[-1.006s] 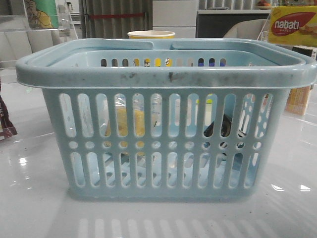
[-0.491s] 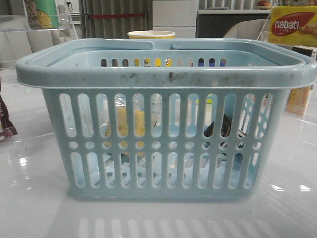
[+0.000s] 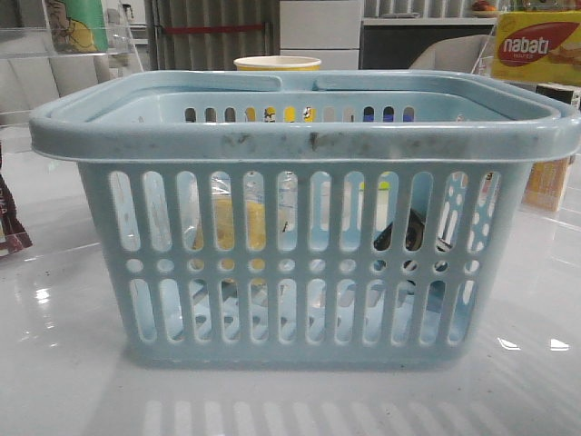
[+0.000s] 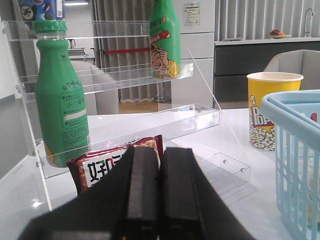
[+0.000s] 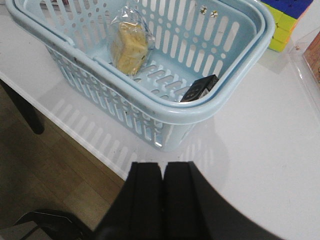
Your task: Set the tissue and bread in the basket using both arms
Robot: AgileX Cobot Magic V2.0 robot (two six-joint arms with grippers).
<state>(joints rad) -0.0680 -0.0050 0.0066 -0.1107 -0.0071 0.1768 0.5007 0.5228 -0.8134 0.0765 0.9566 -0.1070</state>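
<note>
The light blue basket (image 3: 304, 145) fills the middle of the front view and also shows in the right wrist view (image 5: 220, 107). The bread (image 5: 130, 42) in its clear bag lies inside the basket, seen through the slots in the front view (image 3: 231, 222). The blackish tissue (image 5: 199, 88) lies inside at the other end, dark behind the slots (image 3: 408, 232). My right gripper (image 5: 163, 167) is shut and empty, above the table edge beside the basket. My left gripper (image 4: 160, 152) is shut and empty, away from the basket, in front of a maroon-brown packet. Neither gripper shows in the front view.
A maroon-brown packet (image 4: 107, 165) and a green bottle (image 4: 60, 100) stand at a clear acrylic shelf (image 4: 150, 120). A yellow popcorn cup (image 4: 272, 110) stands beside the basket's rim (image 4: 295, 130). A "nabati" box (image 3: 536, 45) is at the back right. The table edge (image 5: 95, 145) is near.
</note>
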